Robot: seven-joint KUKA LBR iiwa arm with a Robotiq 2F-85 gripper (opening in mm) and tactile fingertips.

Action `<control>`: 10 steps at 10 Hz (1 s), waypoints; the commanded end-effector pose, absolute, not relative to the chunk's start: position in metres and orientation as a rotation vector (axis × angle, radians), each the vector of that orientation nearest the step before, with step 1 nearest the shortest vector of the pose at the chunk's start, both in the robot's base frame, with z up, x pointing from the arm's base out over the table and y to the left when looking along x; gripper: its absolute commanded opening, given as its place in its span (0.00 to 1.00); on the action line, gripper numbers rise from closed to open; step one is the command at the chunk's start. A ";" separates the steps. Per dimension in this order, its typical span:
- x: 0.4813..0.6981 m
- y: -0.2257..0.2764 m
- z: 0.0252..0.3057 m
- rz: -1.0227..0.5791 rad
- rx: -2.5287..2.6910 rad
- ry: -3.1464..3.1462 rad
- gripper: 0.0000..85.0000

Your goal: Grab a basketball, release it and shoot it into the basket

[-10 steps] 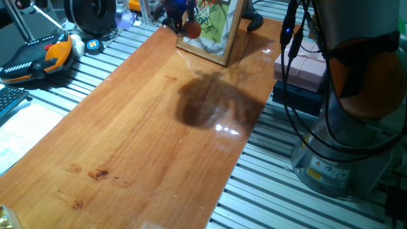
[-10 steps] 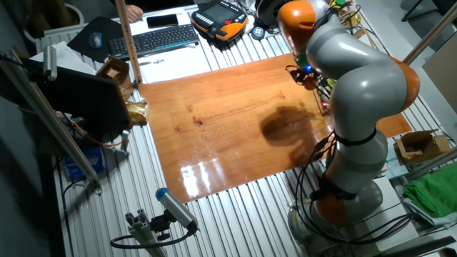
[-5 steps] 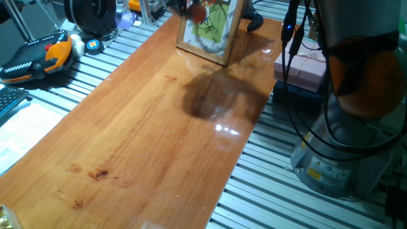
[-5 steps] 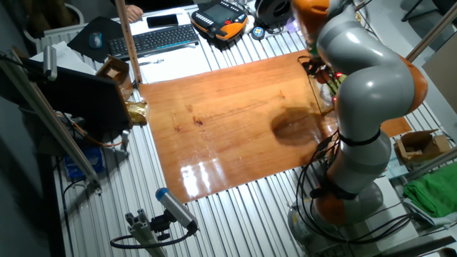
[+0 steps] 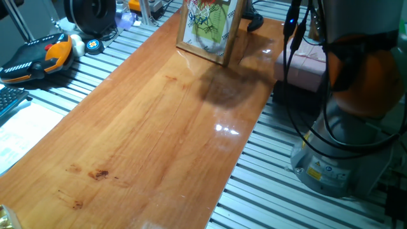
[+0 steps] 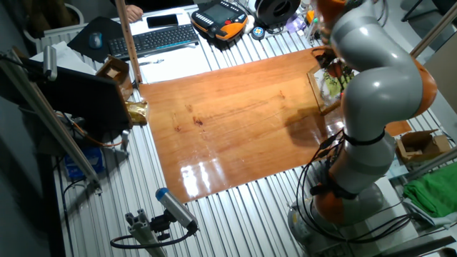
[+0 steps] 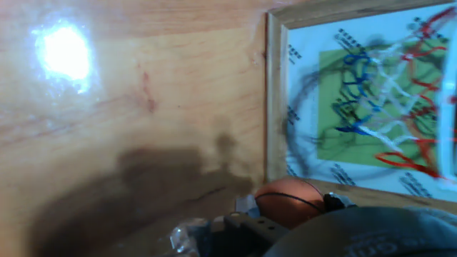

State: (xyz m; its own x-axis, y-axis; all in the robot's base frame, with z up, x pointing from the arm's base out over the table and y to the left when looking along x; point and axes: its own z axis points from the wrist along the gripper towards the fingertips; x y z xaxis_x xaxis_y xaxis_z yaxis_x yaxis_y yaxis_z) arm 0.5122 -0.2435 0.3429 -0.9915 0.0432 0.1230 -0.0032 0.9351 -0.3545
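Observation:
In the hand view the small orange basketball sits at the bottom edge between my gripper's dark fingers, which are shut on it. Just beyond it is the basket: a white, red and blue string net on a wooden-framed backboard with a green-white picture. In one fixed view the backboard stands at the far end of the wooden table; the gripper and ball are out of frame above it. In the other fixed view the arm leans over the backboard and the gripper shows over it.
An orange-and-black pendant lies left of the table on the slatted bench, also seen in the other fixed view. A keyboard lies near it. A pink box and hanging cables are right of the backboard.
The gripper with the ball rose and moved toward the backboard, leaving the top of the fixed view. The arm swung right, and its shadow on the table slid toward the backboard.

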 end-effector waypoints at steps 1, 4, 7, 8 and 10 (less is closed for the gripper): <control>0.514 -0.252 0.344 0.545 -0.005 -2.974 0.01; 0.518 -0.272 0.345 0.544 0.075 -2.995 0.01; 0.529 -0.287 0.338 0.511 0.148 -3.024 0.01; 0.534 -0.291 0.337 0.504 0.163 -3.026 0.01; 0.542 -0.298 0.333 0.485 0.188 -3.029 0.01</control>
